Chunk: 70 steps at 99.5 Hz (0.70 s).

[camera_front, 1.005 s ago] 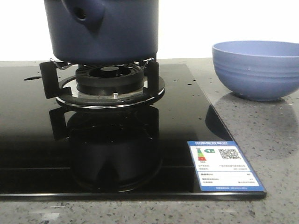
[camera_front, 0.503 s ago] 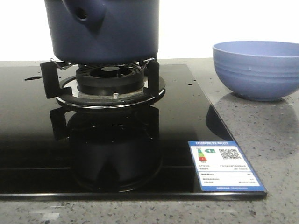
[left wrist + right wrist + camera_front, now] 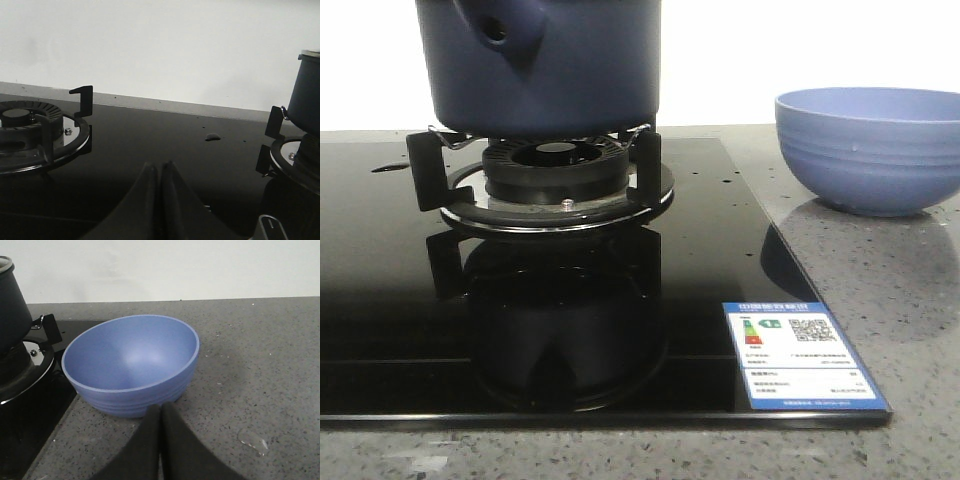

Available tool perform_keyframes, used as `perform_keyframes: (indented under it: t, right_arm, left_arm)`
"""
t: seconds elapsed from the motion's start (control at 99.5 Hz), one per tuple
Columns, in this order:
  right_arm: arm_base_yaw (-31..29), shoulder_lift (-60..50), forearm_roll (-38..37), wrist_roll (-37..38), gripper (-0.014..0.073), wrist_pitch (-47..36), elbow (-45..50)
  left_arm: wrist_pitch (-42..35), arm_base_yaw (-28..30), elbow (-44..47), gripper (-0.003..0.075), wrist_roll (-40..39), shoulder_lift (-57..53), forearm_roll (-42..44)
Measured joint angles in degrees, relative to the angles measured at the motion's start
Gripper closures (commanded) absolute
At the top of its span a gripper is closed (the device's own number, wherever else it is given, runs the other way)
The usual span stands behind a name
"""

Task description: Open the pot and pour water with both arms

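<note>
The dark navy pot (image 3: 545,65) stands on the right burner's black supports (image 3: 555,175), its stubby handle with a round hole (image 3: 498,33) facing the camera; its top is cut off by the frame. A slice of the pot (image 3: 306,90) shows in the left wrist view and a slice of the pot (image 3: 11,305) in the right wrist view. My left gripper (image 3: 159,166) is shut and empty, low over the black glass between the two burners. My right gripper (image 3: 161,408) is shut and empty just in front of the periwinkle bowl (image 3: 131,362).
The ribbed periwinkle bowl (image 3: 870,148) sits empty on the grey counter right of the hob. A second burner (image 3: 35,132) stands left of my left gripper. A label sticker (image 3: 802,355) lies on the glass corner. Small wet spots mark the glass (image 3: 212,136) and the counter (image 3: 252,440).
</note>
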Motion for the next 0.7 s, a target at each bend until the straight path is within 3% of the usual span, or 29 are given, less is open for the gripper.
perform_keyframes:
  t: [0.121, 0.271, 0.362, 0.704]
  right_arm:
    - [0.0, -0.4, -3.6, 3.5, 0.0655, -1.5, 0.0]
    - [0.0, -3.2, -27.8, 27.7, 0.0655, -7.9, 1.6]
    - [0.0, -6.5, -37.1, 35.5, 0.0655, -12.5, 4.7]
    - [0.0, -21.3, -41.8, 41.4, 0.0655, -8.9, 17.7]
  left_arm:
    - [0.0, 0.0, 0.0, 0.0741, 0.0, 0.0, 0.0]
    - [0.0, 0.0, 0.0, 0.0741, 0.0, 0.0, 0.0]
    - [0.0, 0.0, 0.0, 0.0741, 0.0, 0.0, 0.0]
    - [0.0, 0.0, 0.0, 0.0741, 0.0, 0.0, 0.0]
